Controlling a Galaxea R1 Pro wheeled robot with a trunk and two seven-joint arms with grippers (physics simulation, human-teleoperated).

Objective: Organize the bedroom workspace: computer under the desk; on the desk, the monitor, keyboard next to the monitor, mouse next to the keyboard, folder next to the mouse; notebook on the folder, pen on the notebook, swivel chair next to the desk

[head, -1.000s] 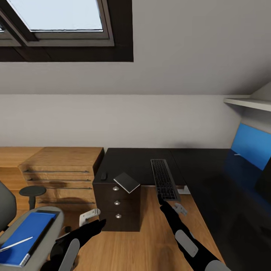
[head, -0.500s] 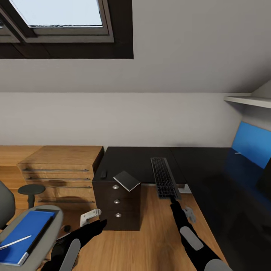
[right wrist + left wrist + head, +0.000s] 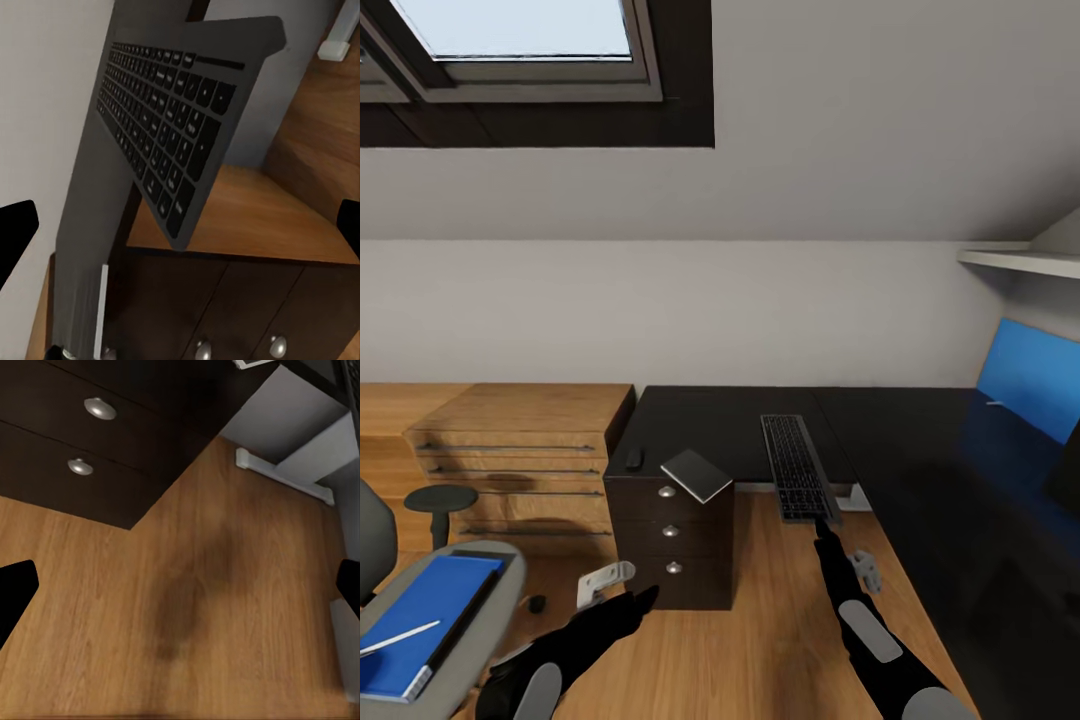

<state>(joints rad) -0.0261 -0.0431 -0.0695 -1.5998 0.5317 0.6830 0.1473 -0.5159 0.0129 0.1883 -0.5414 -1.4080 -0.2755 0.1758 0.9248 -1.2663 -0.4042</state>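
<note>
The slim keyboard (image 3: 797, 467) lies on the black desk (image 3: 710, 425), its near end hanging over the edge. My right gripper (image 3: 821, 527) is open just below that end; the keyboard (image 3: 169, 127) lies ahead of the spread fingers, untouched. A grey notebook (image 3: 697, 475) overhangs the corner above the drawer unit (image 3: 672, 545), with a small dark mouse (image 3: 634, 459) beside it. The blue folder (image 3: 422, 622) rests on the swivel chair (image 3: 480, 625), a white pen (image 3: 395, 638) on top. My left gripper (image 3: 646, 598) is open over the wooden floor (image 3: 195, 607).
A low light-wood cabinet (image 3: 520, 440) stands left of the desk. The desk's blue back panel (image 3: 1040, 385) and a white wall shelf (image 3: 1020, 262) are at the right. Drawer knobs (image 3: 99, 409) are close ahead of my left gripper. A skylight (image 3: 510, 40) is overhead.
My right gripper has shifted to the right along the keyboard's near end. My left arm has edged a little right. The view has tilted slightly; keyboard, notebook and folder have not moved.
</note>
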